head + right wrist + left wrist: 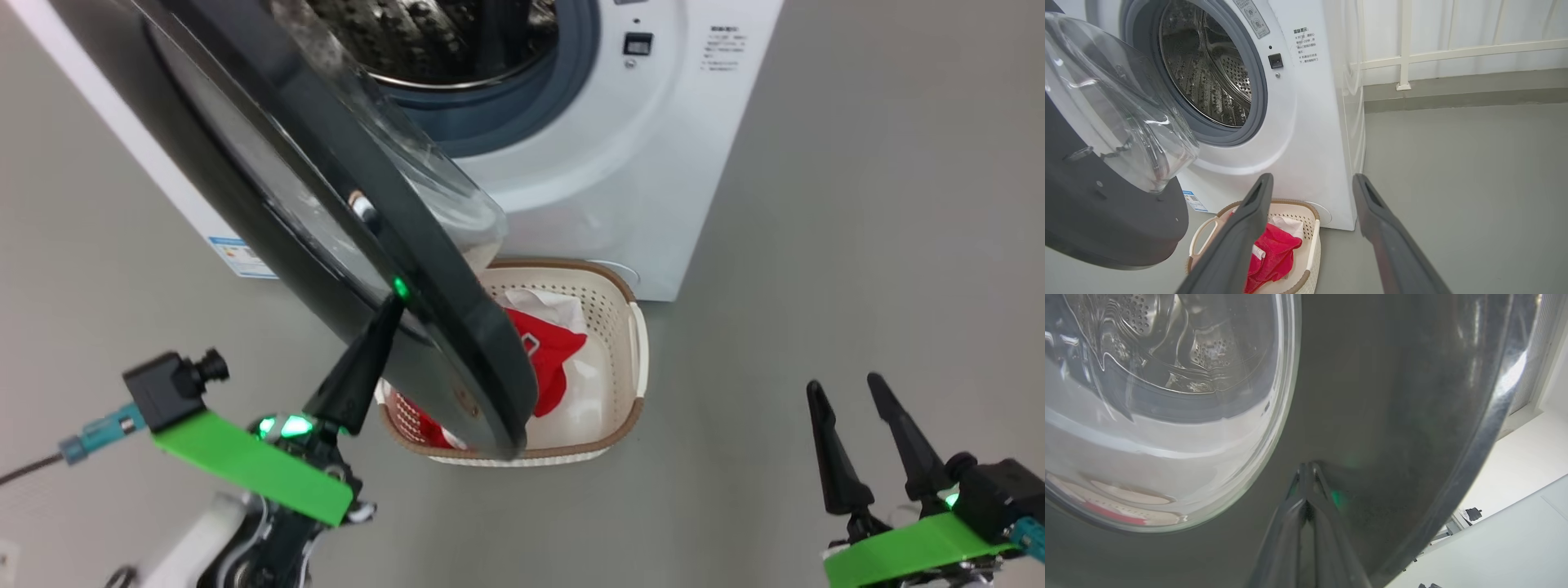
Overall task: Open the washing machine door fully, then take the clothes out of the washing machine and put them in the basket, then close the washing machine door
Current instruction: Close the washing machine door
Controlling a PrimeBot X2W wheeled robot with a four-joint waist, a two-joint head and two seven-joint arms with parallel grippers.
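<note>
While the closed left gripper (397, 300) bears on the washing machine door (457, 343) rim, push evenly toward the washing machine (620, 163) ahead; hold the open right gripper (843, 382) aside.

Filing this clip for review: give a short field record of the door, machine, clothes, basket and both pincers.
washing machine door: partly open, standing out above the basket
washing machine: visible part of drum shows no clothes
clothes: red, lying in the basket
left pincer: shut, tips on the door's black face
right pincer: open, empty, clear of the door
</note>
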